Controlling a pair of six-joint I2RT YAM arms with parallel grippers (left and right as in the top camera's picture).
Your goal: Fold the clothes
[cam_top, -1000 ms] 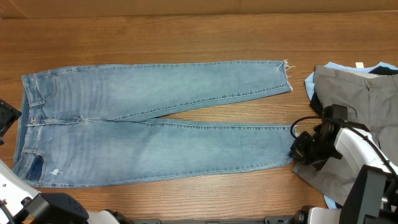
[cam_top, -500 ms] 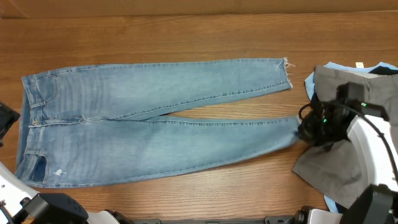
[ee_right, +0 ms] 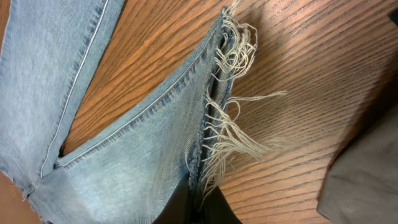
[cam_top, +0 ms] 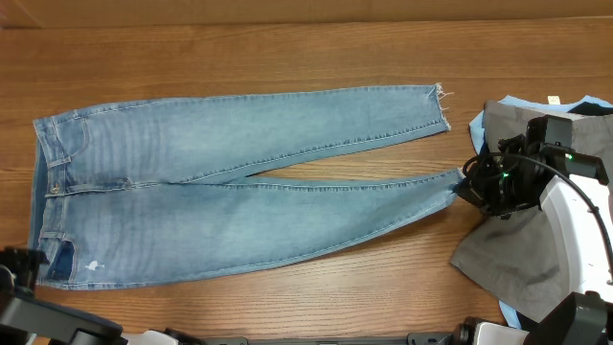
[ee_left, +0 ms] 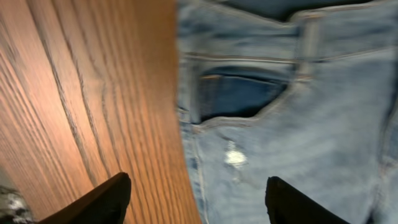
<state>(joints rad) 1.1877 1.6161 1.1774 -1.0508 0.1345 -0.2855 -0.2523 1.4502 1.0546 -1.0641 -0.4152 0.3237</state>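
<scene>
Jeans: the long light-blue denim jeans [cam_top: 239, 182] lie across the brown wooden table [cam_top: 287, 48], the nearer leg's hem end lifted off it, waist to my left, legs splayed rightward.
Right side: my right gripper [ee_right: 196, 208] is clenched on the frayed hem [ee_right: 230, 118] of the leg nearer me.
Left side: my left gripper [ee_left: 196, 199] hangs spread and empty over the waist corner by the dark pocket [ee_left: 239, 96].
Risk: I pinch mostly edge and loose threads, so a pull may slip the hem free; dragging could also snag the grey trousers [cam_top: 536, 259] close by.

Overhead view straight down over the whole table [cam_top: 287, 57], left wrist view close above the jeans [ee_left: 311, 143] by a pocket [ee_left: 239, 96], right wrist view tight on their frayed hem [ee_right: 233, 118], both patches shared with the overhead view
</scene>
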